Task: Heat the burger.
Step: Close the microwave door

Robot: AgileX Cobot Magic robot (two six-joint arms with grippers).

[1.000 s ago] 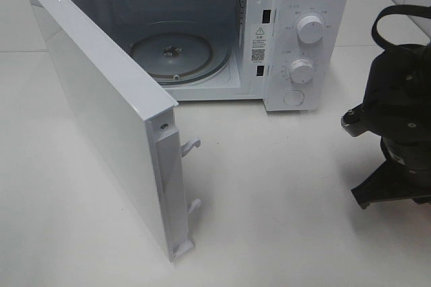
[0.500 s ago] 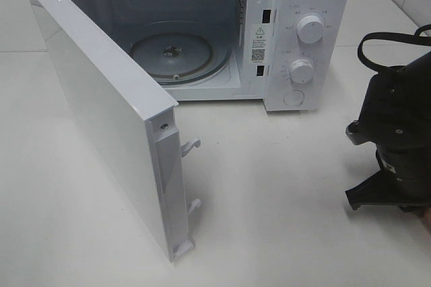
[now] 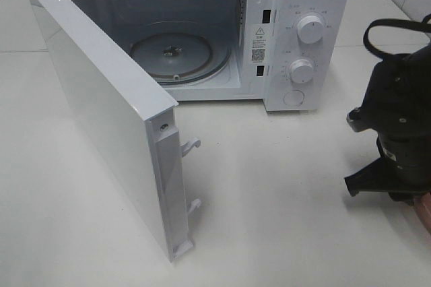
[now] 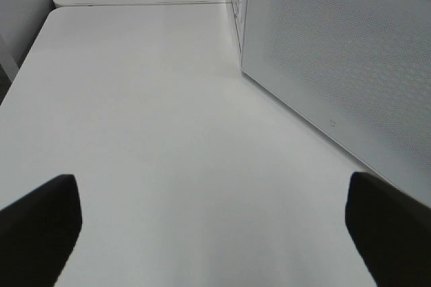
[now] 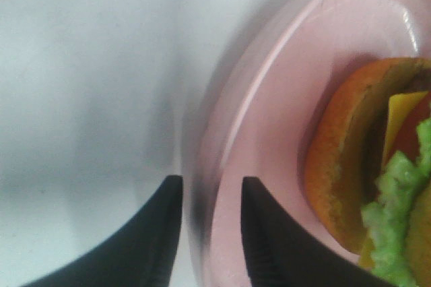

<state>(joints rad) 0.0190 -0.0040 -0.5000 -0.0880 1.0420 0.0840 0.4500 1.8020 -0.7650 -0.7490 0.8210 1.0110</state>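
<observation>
Two black fingers of the right gripper (image 5: 210, 233) straddle the rim of the pink plate (image 5: 269, 98), a narrow gap between them; whether they actually pinch it I cannot tell. The burger (image 5: 377, 186) sits on that plate, off at the right edge of the table (image 3: 269, 199). Judged best: close squarely on the rim and lift level, since the glossy bun could slide on the smooth plate; then aim for the round glass turntable (image 3: 178, 54) inside the white microwave (image 3: 296, 31), door (image 3: 101, 112) swung wide. Left gripper (image 4: 215, 226) hangs fully spread, empty.
</observation>
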